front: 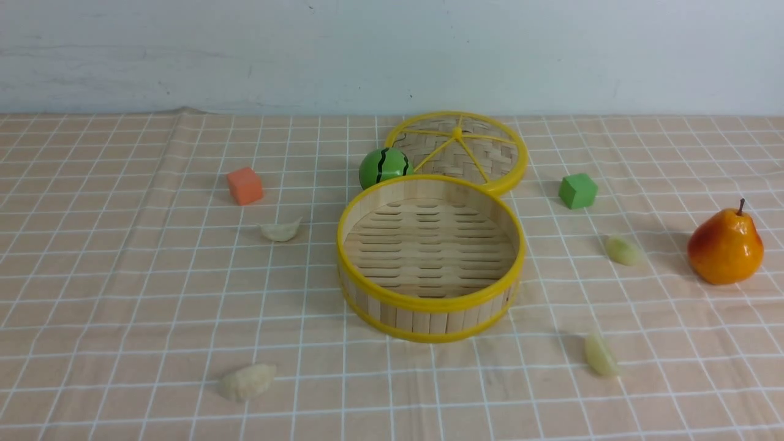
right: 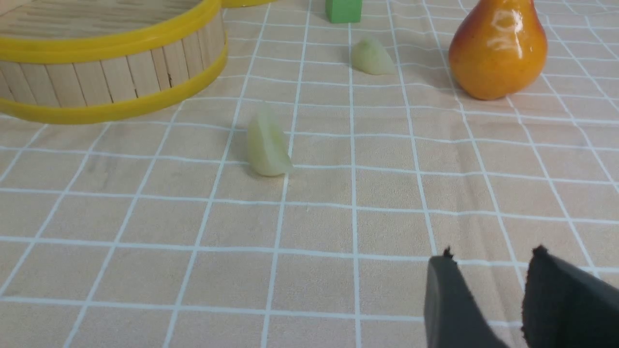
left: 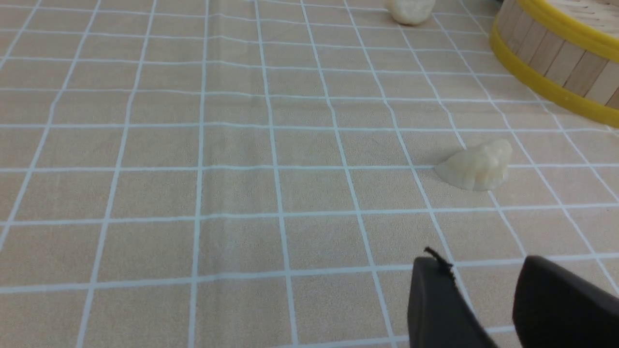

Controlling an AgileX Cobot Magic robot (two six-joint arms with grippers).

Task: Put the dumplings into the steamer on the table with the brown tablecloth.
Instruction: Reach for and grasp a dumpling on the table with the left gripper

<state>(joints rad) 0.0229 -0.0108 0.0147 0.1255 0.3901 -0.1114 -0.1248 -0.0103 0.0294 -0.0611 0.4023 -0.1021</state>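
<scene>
four little dumplings lie out on the brown tablecloth (front: pixel 153 343), none of them in the steamer (front: pixel 429 320). two are on the left side, the far pale dumpling (front: pixel 280 231) and the near pale dumpling (front: pixel 248 381); two are on the right, the far greenish dumpling (front: pixel 622 251) and the near greenish dumpling (front: pixel 601 355). the left gripper (left: pixel 476 295) and the right gripper (right: pixel 498 295) both stand parted, with cloth showing between the fingers and nothing held.

they look light to me, hardly any weight to lift. whether they are soft dough or firm toy stuff i can't tell, so i'd treat them as squashable and close gently, just until they stop shifting. the surface seems smooth, and with those curved backs a dumpling could roll or squirt out if pinched near a tip.

i'd take each one across its plump middle, one finger on either side of the crescent, and leave the thin pointed ends and the edge alone, as those would bend or tear first if they are soft. the fingers would need to come down low, close to the cloth but not snagging it.
</scene>
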